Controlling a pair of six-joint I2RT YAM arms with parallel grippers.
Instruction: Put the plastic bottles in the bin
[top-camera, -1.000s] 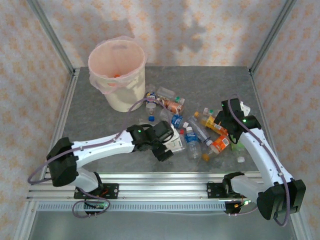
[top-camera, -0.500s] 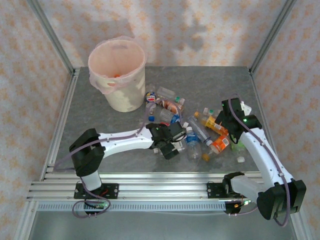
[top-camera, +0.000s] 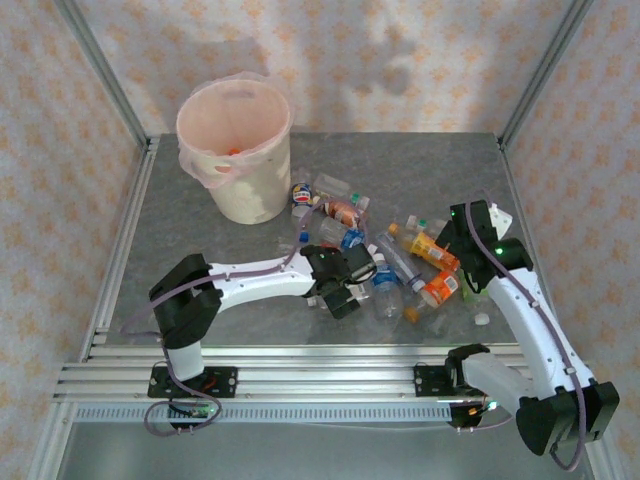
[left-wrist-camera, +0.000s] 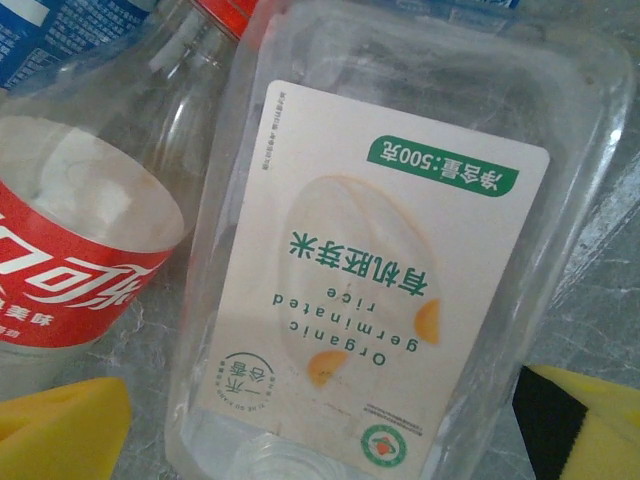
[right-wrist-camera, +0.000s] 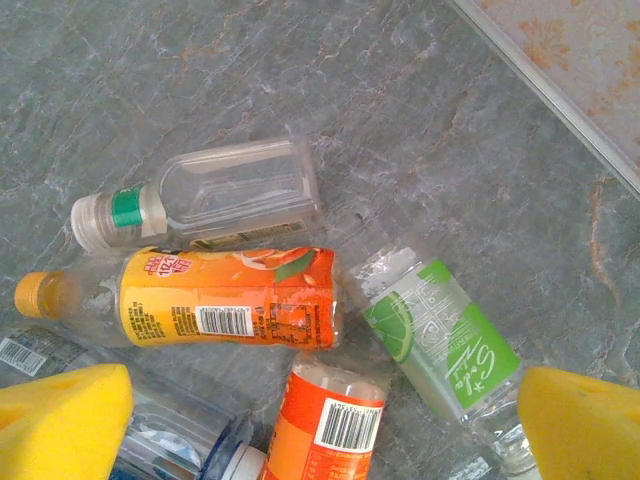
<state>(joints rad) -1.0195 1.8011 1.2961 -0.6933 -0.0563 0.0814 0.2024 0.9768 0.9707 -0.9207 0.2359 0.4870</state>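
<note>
- The bottles (top-camera: 385, 265) lie scattered at the middle and right of the table (top-camera: 200, 250). The bin (top-camera: 250, 195) stands close by at the back left, its pink liner showing a few items inside.
- Your left gripper (left-wrist-camera: 320, 425) hovers low at the near-left edge of the pile, jaws wide and holding nothing, its yellow pads (left-wrist-camera: 60, 430) on either side of a clear flat-sided rice bottle (left-wrist-camera: 390, 270).
- To do this pick well, centre the pads on the bottle's two long walls before you descend. Close gently, since thin clear plastic will likely buckle or slip.
- A Coke bottle (left-wrist-camera: 80, 260) lies right against the rice bottle, so keep the pad on that side out of it or you may grab both.
- Once you have the bottle, lift clear of the pile and carry it back and left until it is over the bin's mouth, then release.
- Your right gripper (right-wrist-camera: 320, 425) hangs over the right of the pile, jaws wide and empty. Below it are an orange bottle (right-wrist-camera: 220, 300), a clear bottle (right-wrist-camera: 220, 195) with a green collar, and a lime bottle (right-wrist-camera: 440, 345).
- The rice label reads "Organic germinated rice", "有机胚芽米" and "净含量:500克". The red band carries the Coca-Cola script in Chinese. The lime label's script is too small to read surely.
</note>
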